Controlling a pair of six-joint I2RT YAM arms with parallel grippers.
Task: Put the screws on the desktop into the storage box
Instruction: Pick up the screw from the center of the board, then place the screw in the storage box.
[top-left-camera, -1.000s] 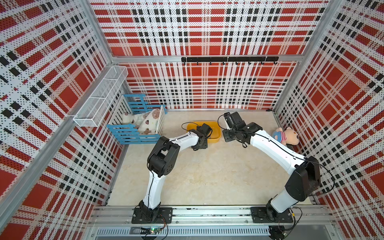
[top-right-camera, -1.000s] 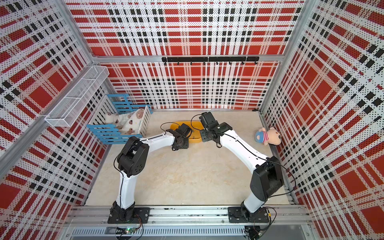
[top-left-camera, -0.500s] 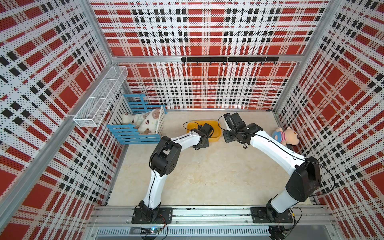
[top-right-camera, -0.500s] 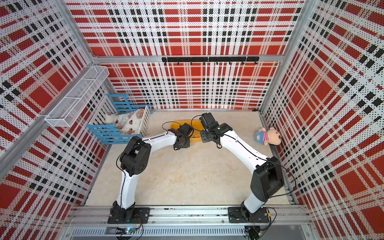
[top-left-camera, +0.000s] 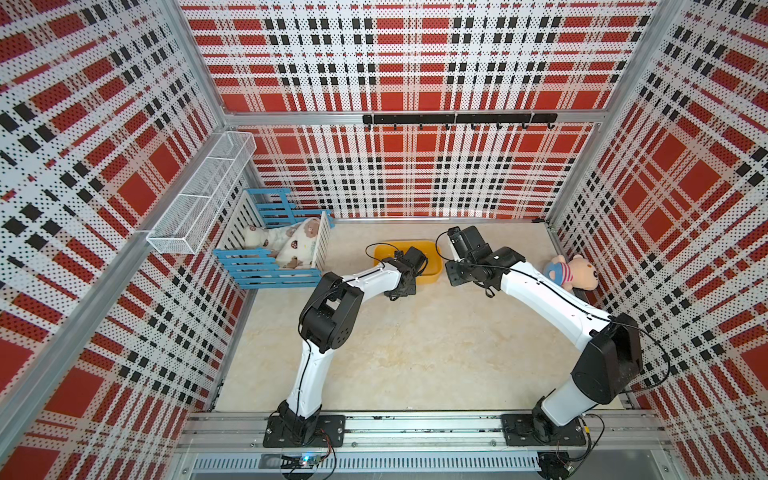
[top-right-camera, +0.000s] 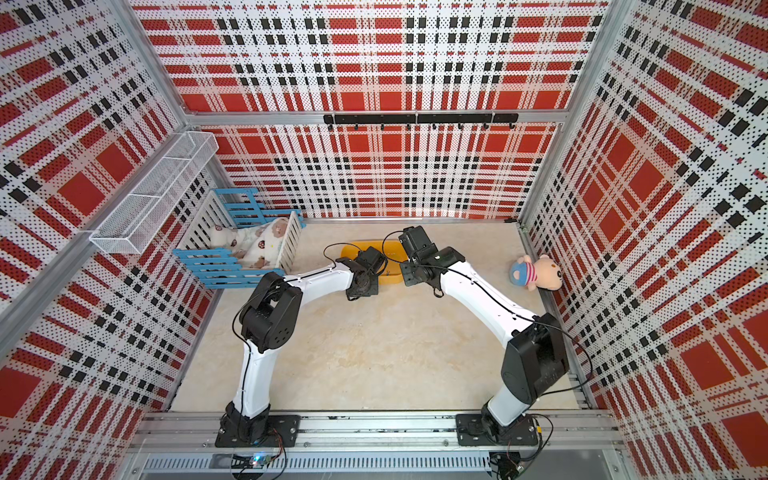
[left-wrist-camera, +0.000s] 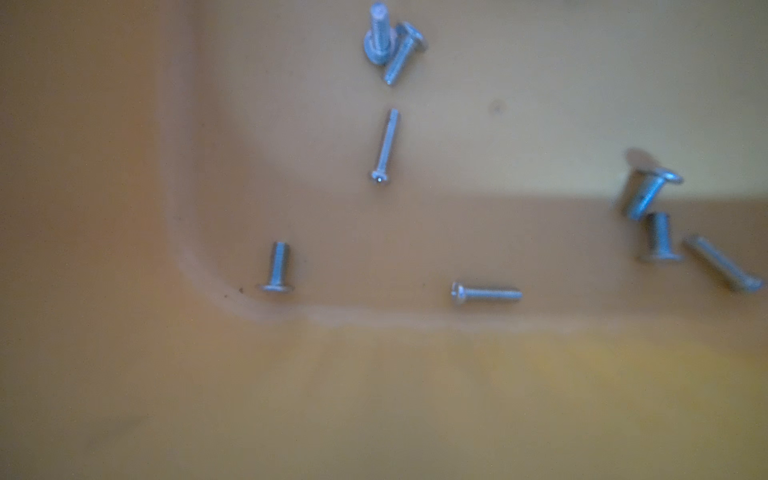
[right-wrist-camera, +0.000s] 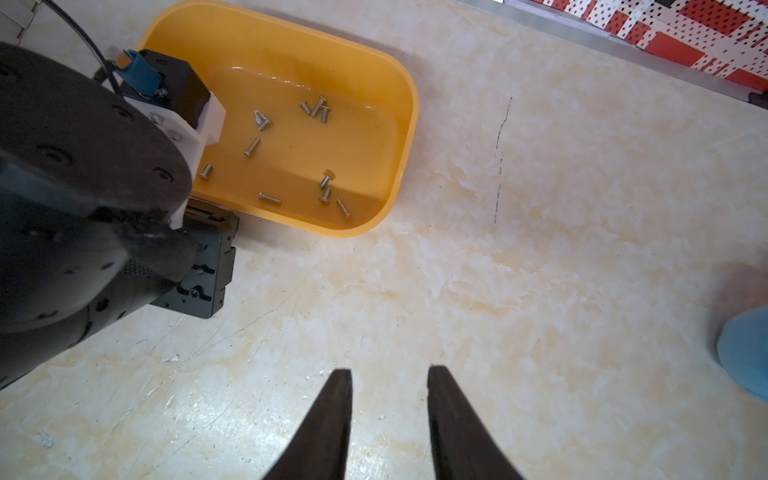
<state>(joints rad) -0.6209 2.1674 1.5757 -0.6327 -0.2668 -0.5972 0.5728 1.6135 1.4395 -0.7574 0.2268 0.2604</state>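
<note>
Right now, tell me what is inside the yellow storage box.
About eleven small silver screws lie loose on the floor of the storage box, some in small clusters. The left arm covers one corner, so anything there is hidden.

Both top views look steeply down from high over the cell's front toward the back wall, taking in the whole desktop from afar. The left wrist camera faces the floor of the yellow storage box from very close, showing screws. The right wrist camera looks down from farther back, sharing that box and those screws, with desktop beside them.
</note>
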